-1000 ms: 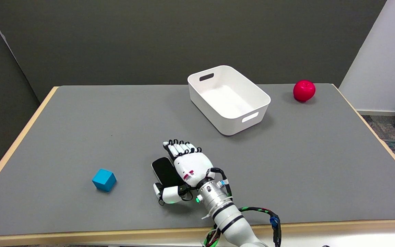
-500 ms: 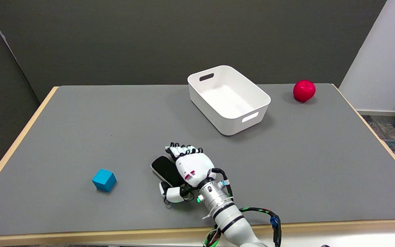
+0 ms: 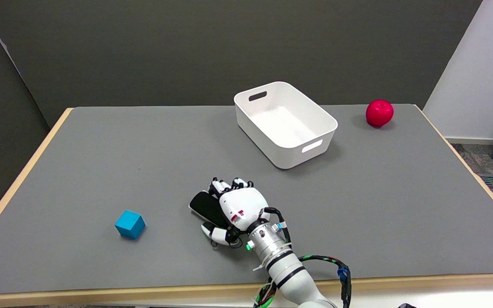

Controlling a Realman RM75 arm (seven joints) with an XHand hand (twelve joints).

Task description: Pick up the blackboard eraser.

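Fingers curled tighter | right hand (image 3: 240, 205) apparently grips blackboard eraser (image 3: 206, 206)

Grey worktop (image 3: 101, 149) with a white plastic bin (image 3: 286, 123), a red apple (image 3: 379, 113) and a small blue cube (image 3: 130, 224). Near the front edge, right hand (image 3: 236, 206) curled around a flat black blackboard eraser (image 3: 204, 206).

Cube (image 3: 130, 224) left of eraser (image 3: 205, 206)

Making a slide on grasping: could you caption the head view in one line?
Right hand closes around the black blackboard eraser on the gray table, between blue cube and white bin.
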